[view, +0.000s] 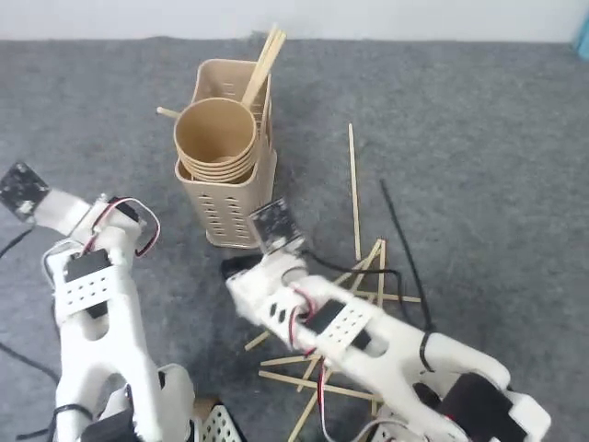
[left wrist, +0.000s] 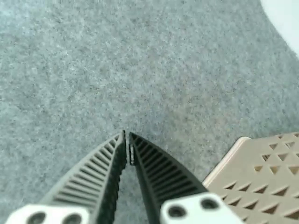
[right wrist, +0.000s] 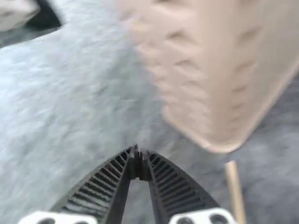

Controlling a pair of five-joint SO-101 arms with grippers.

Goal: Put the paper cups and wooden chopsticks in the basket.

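Note:
A beige basket (view: 225, 189) stands upright at the middle back of the grey carpet. A stack of paper cups (view: 215, 138) sits in it, with a few wooden chopsticks (view: 265, 57) leaning out behind the cups. Several loose chopsticks (view: 354, 189) lie on the carpet to the right of the basket and under the right arm. My right gripper (right wrist: 138, 156) is shut and empty, low over the carpet just in front of the basket's bottom corner (right wrist: 219, 93), with one chopstick (right wrist: 234, 186) beside it. My left gripper (left wrist: 127, 136) is shut and empty over bare carpet.
The left arm (view: 87, 276) stands at the left front and the right arm (view: 340, 322) at the middle front. The right arm's thin black cable shows beside the chopsticks. A beige perforated panel (left wrist: 261, 172) edges the left wrist view. The carpet ends at a pale wall (view: 368, 18) behind.

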